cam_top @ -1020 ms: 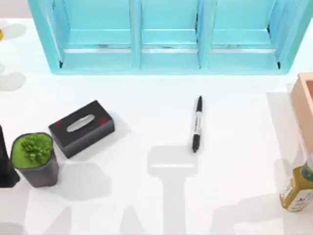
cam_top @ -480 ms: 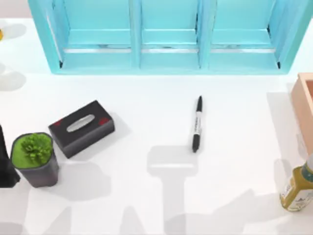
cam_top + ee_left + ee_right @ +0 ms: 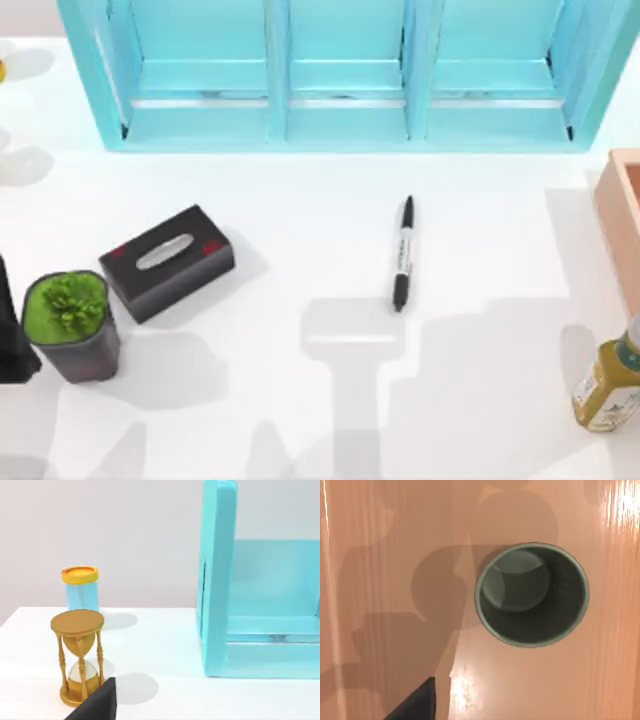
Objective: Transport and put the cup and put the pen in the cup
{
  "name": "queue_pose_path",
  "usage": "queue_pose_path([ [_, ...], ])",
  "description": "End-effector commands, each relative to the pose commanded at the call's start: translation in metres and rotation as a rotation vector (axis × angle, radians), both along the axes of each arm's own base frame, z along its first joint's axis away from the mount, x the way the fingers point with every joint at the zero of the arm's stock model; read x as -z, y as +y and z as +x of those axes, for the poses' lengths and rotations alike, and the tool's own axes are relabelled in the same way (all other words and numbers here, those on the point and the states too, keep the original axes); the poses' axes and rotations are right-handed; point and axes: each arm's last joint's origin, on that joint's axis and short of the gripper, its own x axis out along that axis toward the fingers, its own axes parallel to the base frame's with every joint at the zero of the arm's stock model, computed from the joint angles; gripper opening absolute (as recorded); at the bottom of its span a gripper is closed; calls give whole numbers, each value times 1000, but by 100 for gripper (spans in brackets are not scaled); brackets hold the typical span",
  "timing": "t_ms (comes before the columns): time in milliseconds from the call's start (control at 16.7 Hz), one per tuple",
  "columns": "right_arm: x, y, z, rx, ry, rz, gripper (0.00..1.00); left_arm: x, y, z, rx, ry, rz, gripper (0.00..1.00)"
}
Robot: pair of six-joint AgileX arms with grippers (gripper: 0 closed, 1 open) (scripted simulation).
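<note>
Looking straight down over the dark olive-grey open-topped cylindrical cup (image 3: 532,594) on glossy peach-orange wood, right wrist camera — finger state unclear, slim black marker pen (image 3: 402,254) lying on white table (image 3: 300,400).

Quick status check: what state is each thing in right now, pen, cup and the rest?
Pen: lying flat on the table, capped, untouched.
Cup: upright, empty, standing on a peach wooden surface.
Tissue box: flat on the table, a tissue showing in its slot.
Plant pot: upright.
Bottle: upright at the table's right edge.
Hourglass: upright.
Jar: upright, orange lid on.
</note>
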Motion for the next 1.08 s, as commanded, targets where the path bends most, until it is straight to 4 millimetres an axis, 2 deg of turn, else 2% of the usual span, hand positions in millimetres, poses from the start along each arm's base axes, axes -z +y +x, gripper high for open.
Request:
queue_pose_path([
  [180,7,-21,27,1,127,40,100,0,0,0,0,0,0,100],
  [300,11,-31,38,1,174,57,100,0,0,0,0,0,0,100],
  [780,13,-34,43,-2,193,64,100,0,0,0,0,0,0,100],
  [900,24,-34,43,1,198,67,100,0,0,0,0,0,0,100],
  [1080,56,-36,46,1,193,65,100,0,0,0,0,0,0,100],
])
